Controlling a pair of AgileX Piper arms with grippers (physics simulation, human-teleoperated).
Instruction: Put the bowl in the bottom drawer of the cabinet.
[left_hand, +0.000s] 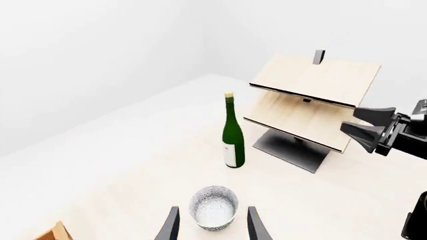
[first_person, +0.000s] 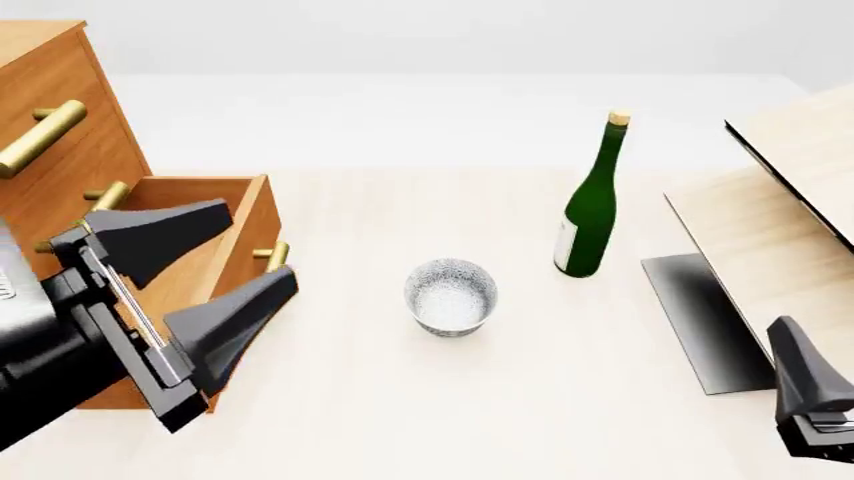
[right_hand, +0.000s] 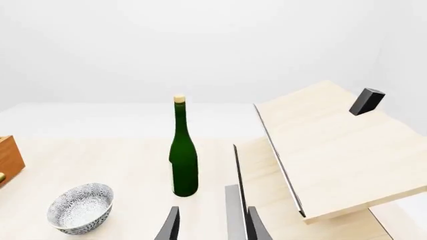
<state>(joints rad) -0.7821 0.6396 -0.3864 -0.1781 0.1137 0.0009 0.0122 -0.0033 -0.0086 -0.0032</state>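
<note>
- Left pincer (first_person: 207, 285): large in the front view's lower left, fingers spread wide and pointing toward the counter's middle, nothing between them. It sits in front of the bottom drawer (first_person: 220, 230).
- Left wrist view: the two fingertips flank the bowl (left_hand: 214, 207) without touching it (open gap on both sides).
- Bowl stands upright on the counter (first_person: 400, 400) near its middle, apart from the cabinet (first_person: 60, 120) and from the green bottle (first_person: 589, 200).
- Bottom drawer is pulled out from the cabinet; the two drawer fronts above it are closed.
- Right pincer (right_hand: 212, 225): low at the front view's right edge, only one finger showing there. In its wrist view the fingertips stand apart with nothing gripped.
- Pale tilted boards (first_person: 787, 210) on a dark stand occupy the right side, the bottle just to their left.
</note>
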